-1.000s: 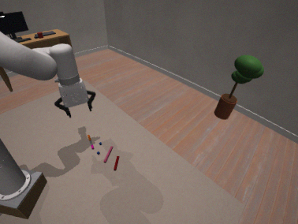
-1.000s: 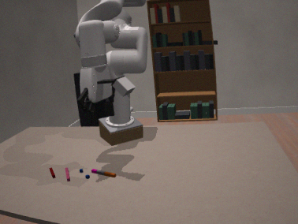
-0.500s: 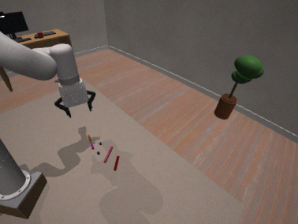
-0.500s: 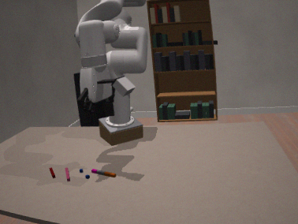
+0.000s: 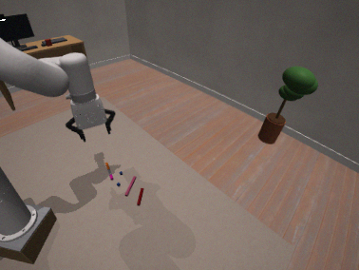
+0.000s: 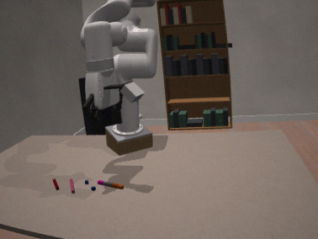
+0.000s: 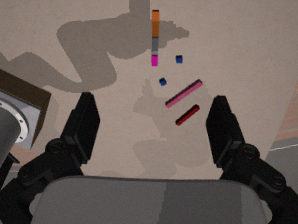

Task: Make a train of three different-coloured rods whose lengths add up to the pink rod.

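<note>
Jaws point(image 5: 97, 136) point(image 6: 94, 114) spread wide with nothing between them, and raised well above the rods. Below, on the desk point(image 5: 214, 228) point(image 6: 231, 177) point(image 7: 240, 60), the train lies as one line: the orange rod point(image 5: 107, 165) point(image 6: 117, 186) point(image 7: 155, 23) at one end, the grey rod point(image 5: 109, 172) point(image 6: 108, 183) point(image 7: 155, 46) in the middle, the magenta rod point(image 5: 111, 177) point(image 6: 100, 182) point(image 7: 154, 60) at the other end. Four, three and two make nine, the pink rod's length, in three different colours. No gap shows at either joint, though millimetres are too fine to judge here.

Just beside the magenta end sit two short blue rods, the nearer-to-pink one point(image 5: 118, 184) point(image 6: 87, 182) point(image 7: 162, 81) and the outer one point(image 5: 121, 173) point(image 6: 93, 188) point(image 7: 179, 59), both apart from the train. Beyond them lie the pink rod point(image 5: 130, 185) point(image 6: 71, 185) point(image 7: 184, 93) and, past it, the red rod point(image 5: 141, 196) point(image 6: 55, 184) point(image 7: 187, 115), slanted and separate.

Building looks finished, release included; the step in hand is leaving things at rest. The next move calls for no grasp: keep the arm high and still. Going down again would only risk nudging a joint out of line or pushing a blue rod too close.
</note>
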{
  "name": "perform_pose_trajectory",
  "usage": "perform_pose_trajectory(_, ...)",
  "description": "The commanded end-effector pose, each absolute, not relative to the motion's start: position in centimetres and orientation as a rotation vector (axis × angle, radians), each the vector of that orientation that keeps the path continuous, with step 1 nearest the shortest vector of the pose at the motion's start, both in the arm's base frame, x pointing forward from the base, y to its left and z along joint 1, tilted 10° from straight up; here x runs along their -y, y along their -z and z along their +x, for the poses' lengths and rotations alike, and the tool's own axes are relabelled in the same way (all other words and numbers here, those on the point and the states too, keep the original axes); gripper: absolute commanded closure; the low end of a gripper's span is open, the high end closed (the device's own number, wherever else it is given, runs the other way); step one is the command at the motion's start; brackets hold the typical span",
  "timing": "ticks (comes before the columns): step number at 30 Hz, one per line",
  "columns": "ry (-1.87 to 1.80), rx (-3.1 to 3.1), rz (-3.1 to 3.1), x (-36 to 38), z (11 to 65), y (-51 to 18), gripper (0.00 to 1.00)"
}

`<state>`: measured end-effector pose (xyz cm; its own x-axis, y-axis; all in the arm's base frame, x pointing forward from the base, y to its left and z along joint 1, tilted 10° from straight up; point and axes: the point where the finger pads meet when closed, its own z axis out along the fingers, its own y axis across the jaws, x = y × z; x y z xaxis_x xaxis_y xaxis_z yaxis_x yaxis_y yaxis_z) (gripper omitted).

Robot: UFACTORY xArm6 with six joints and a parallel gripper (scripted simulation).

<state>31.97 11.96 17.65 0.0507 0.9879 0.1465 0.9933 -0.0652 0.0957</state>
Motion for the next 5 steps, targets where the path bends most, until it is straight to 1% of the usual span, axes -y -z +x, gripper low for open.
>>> perform_pose_trajectory(1, 0.274, 2.127, -2.255, -11.99, 32.07, -17.79, 0.00)
perform_pose_trajectory(5, 0.274, 2.127, -2.255, -11.99, 32.07, -17.79, 0.00)
